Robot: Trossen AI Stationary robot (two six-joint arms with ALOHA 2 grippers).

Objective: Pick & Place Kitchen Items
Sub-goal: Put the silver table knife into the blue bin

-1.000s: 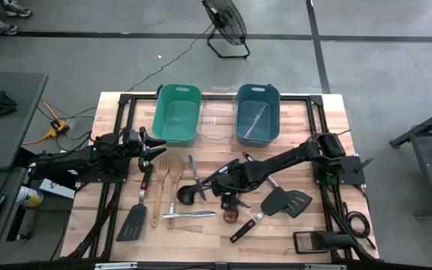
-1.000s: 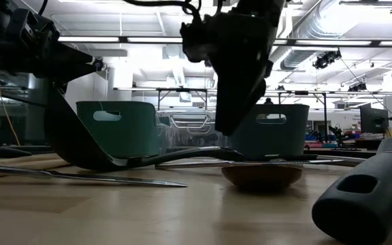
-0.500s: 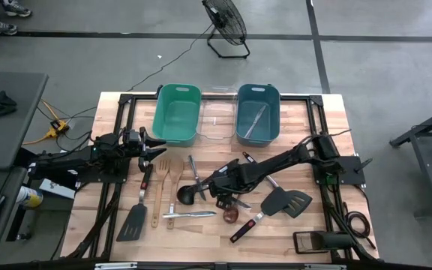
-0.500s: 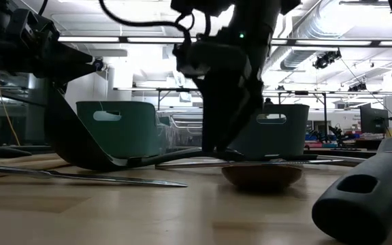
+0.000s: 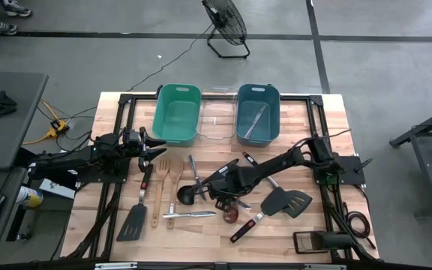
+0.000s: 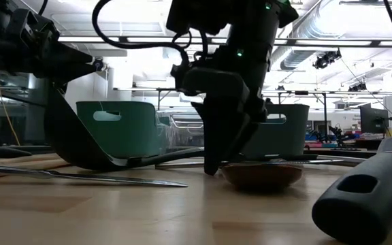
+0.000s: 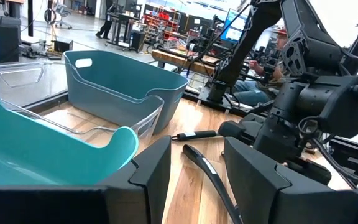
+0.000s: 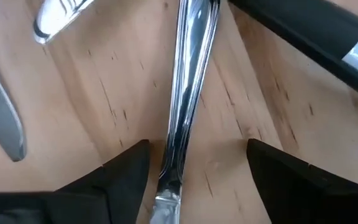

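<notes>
Over the last second the right claw has stayed over the cluster of utensils at centre and has dropped. In the low view it now stands with its fingertips at or just above the wood, beside the brown wooden spoon bowl. This reads as the approach phase of a pick: the claw is lowered over its target, and no grasp is made yet.

The right wrist view shows the target. A slim silver metal utensil handle lies flat on the table, centred between the two dark fingers. The claw is spread wide, one finger on each side of the handle, both apart from it. The handle's long axis crosses the finger gap at right angles to the closing line, which suits a pinch across its narrow width. Which end carries the working head cannot be told from this view.

In the high view this piece sits at the centre of the table, among the black ladle and other cutlery, at roughly 6 o'clock from the clear bin. Its axis there is hidden under the arm.

The left claw waits at the table's 9 o'clock edge, near the green bin; its fingers stand apart and hold nothing.

One silver utensil already lies in the blue bin, diagonal, pointing toward 1 o'clock.
</notes>
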